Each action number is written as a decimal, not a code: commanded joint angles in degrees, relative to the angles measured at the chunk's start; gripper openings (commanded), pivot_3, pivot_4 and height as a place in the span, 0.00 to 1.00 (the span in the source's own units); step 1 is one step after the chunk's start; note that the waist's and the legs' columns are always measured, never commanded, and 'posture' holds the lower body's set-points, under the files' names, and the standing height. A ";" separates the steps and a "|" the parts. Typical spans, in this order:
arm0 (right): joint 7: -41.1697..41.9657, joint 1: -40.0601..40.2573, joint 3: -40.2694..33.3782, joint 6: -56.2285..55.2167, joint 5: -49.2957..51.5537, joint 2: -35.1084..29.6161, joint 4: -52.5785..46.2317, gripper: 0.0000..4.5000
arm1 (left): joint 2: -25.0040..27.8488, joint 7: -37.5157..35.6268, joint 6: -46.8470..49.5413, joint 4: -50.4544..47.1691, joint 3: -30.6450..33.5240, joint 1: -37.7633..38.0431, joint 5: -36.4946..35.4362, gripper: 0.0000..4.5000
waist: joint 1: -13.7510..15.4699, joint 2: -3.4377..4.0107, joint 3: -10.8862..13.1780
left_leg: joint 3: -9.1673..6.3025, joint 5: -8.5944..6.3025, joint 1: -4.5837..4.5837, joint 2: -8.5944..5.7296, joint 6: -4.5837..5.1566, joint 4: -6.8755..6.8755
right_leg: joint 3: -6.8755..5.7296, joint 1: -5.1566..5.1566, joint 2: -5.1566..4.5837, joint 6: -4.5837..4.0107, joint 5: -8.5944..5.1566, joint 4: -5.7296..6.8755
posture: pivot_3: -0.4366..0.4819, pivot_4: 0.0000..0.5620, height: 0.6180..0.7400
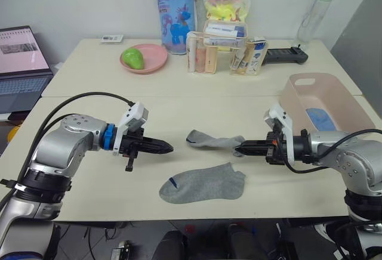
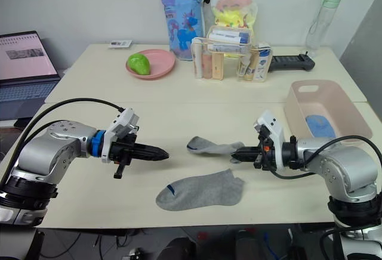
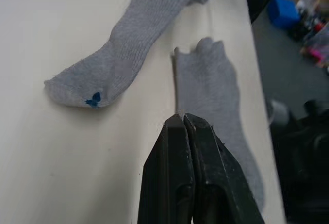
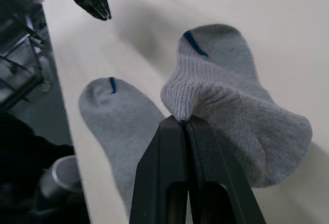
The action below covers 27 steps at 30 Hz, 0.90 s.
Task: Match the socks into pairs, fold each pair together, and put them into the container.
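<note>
Pink plate with green fruit, laptop, water bottle

Two socks between grippers

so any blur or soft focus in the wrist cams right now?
Left wrist view: pincer and grey socks fairly sharp, floor clutter beyond the table edge blurred. Right wrist view: the pinched grey sock is sharp, the far left pincer and dark background soft.
</note>
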 commanded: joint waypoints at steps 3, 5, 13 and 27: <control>-3.67 1.21 1.50 -3.42 -0.14 -2.66 -2.86 0.01 | -8.28 6.36 -20.46 2.76 1.56 -0.38 7.04 0.00 | 0.80 -0.03 0.01 | 0.08 0.11 -0.04 -0.03 -0.19 0.05 | 0.04 -0.01 -0.06 0.00 0.00 -0.03 | 0.48 0.27 0.69; -4.43 1.92 2.37 -4.90 -0.28 -3.52 -3.08 0.01 | -7.90 3.75 -32.18 6.70 -0.55 -0.65 12.00 0.00 | 0.71 -0.02 0.00 | 0.09 0.11 -0.06 -0.02 -0.19 0.05 | 0.05 -0.05 -0.06 0.00 0.00 -0.04 | 0.48 0.27 0.69; -6.91 2.14 2.20 -6.08 2.00 -3.84 -2.43 0.00 | -10.59 1.17 -64.75 23.42 -5.96 -5.64 22.60 0.47 | 0.78 -0.02 0.00 | 0.23 0.10 -0.01 -0.02 -0.19 -0.01 | 0.02 -0.06 -0.06 0.00 0.00 -0.01 | 0.48 0.27 0.69; -8.60 2.91 2.13 -5.78 5.03 -4.73 -2.45 0.00 | -15.33 3.39 -75.87 38.25 -11.04 -13.66 29.83 0.20 | 0.54 -0.03 -0.01 | 0.19 0.10 -0.01 -0.04 -0.17 0.01 | -0.07 -0.07 -0.04 0.00 0.00 0.04 | 0.48 0.27 0.69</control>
